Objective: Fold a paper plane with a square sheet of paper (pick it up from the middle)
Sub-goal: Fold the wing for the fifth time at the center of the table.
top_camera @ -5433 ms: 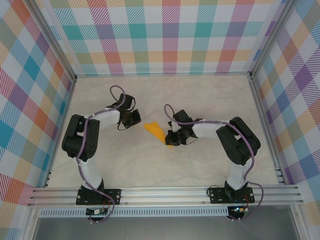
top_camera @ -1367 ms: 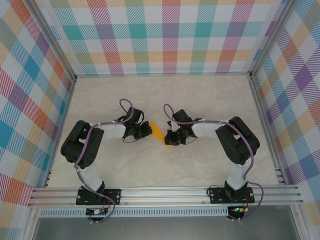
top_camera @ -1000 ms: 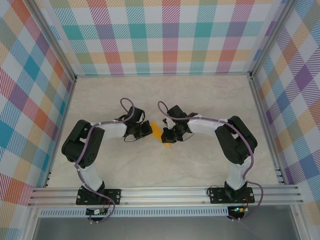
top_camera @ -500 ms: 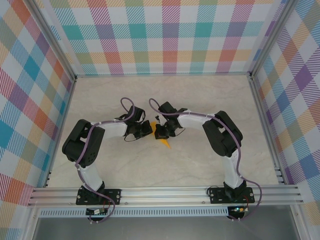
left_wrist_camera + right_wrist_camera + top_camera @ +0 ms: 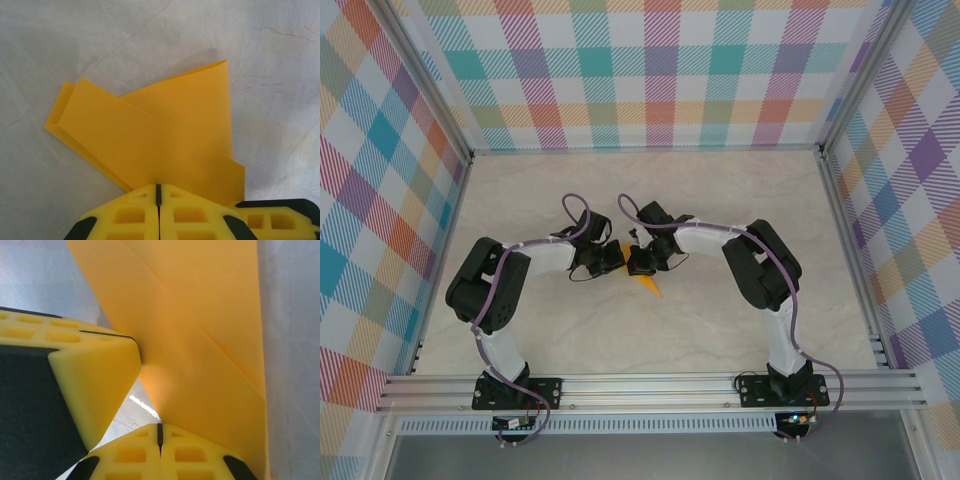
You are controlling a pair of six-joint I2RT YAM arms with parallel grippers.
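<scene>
The square sheet of paper (image 5: 650,286) lies folded in overlapping orange-yellow layers on the table, with one sharp tip toward the near edge, like a paper plane. In the left wrist view the paper (image 5: 150,135) fans out ahead of my left gripper (image 5: 157,186), which is shut with its tips on the paper's near edge. My right gripper (image 5: 160,425) is also shut, its tips on the paper (image 5: 210,340). In the top view the left gripper (image 5: 613,258) and right gripper (image 5: 638,262) stand almost touching over the paper, hiding most of it.
The pale marbled table (image 5: 740,200) is bare around the arms. Aluminium rails (image 5: 650,385) run along the near edge, and plaid walls (image 5: 650,70) close in the back and sides. The left gripper's finger (image 5: 85,385) crowds the right wrist view.
My right gripper has slid left over the paper until it sits beside the left gripper, and the right arm has swung left with it. The left gripper has moved right to the paper.
</scene>
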